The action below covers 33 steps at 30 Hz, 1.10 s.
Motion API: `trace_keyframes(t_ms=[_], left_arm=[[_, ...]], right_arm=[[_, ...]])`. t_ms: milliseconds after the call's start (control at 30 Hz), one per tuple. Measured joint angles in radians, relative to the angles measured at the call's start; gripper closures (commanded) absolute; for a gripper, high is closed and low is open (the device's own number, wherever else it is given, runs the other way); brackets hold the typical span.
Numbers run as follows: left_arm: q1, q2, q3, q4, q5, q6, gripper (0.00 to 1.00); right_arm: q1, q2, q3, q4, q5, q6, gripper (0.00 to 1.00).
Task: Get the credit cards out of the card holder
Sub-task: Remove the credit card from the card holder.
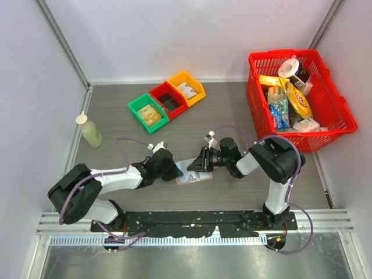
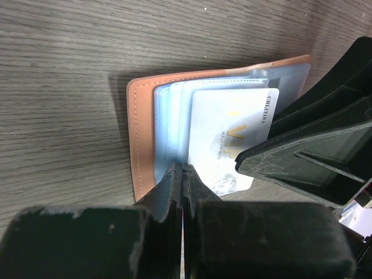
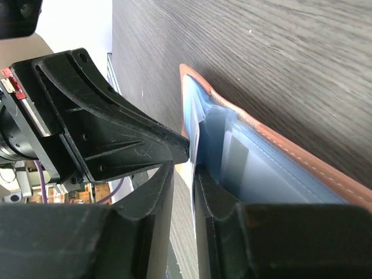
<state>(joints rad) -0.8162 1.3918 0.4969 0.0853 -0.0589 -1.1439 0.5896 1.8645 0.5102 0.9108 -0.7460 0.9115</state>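
The tan card holder (image 1: 196, 176) lies open on the table between my two grippers, its pale blue sleeves showing. In the left wrist view its tan edge (image 2: 139, 133) is on the left and a white credit card (image 2: 226, 128) sticks out of the sleeves. My left gripper (image 1: 176, 171) is shut (image 2: 183, 167) on the near edge of the blue sleeves. My right gripper (image 1: 195, 164) comes from the right. In the right wrist view it (image 3: 185, 171) is open, with the card's thin edge (image 3: 193, 192) between its fingers, against the right one. The holder (image 3: 279, 145) lies beyond.
Green (image 1: 149, 113), red (image 1: 169, 99) and yellow (image 1: 187, 87) bins stand at the back centre. A red basket (image 1: 256, 99) full of groceries is at the back right. A pale green bottle (image 1: 90, 131) stands at the left.
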Motion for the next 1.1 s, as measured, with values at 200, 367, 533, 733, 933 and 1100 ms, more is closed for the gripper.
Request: trace_keyframes(t_ms=[200,367,533,733,933,1100], left_arm=[[0.000,0.002,0.007,-0.012,0.000,0.001,1.00],[0.000,0.004,0.010,-0.016,0.000,0.001,1.00],[0.000,0.004,0.011,-0.017,0.000,0.002,1.00],[0.000,0.005,0.011,-0.016,0.000,0.003,1.00],[0.000,0.005,0.013,-0.018,0.001,0.008,0.99],[0.000,-0.008,0.035,-0.065,0.000,0.060,0.69]], right_arm=[[-0.034,-0.009,-0.012,-0.010,-0.034,-0.007,0.80],[-0.054,-0.028,-0.017,-0.033,-0.050,-0.024,0.80],[-0.080,-0.064,-0.019,-0.092,-0.055,-0.067,0.91],[-0.124,-0.133,-0.020,-0.239,-0.051,-0.161,0.99],[-0.168,-0.254,-0.004,-0.487,0.001,-0.297,0.99],[-0.175,-0.400,0.056,-0.746,0.083,-0.424,0.99]])
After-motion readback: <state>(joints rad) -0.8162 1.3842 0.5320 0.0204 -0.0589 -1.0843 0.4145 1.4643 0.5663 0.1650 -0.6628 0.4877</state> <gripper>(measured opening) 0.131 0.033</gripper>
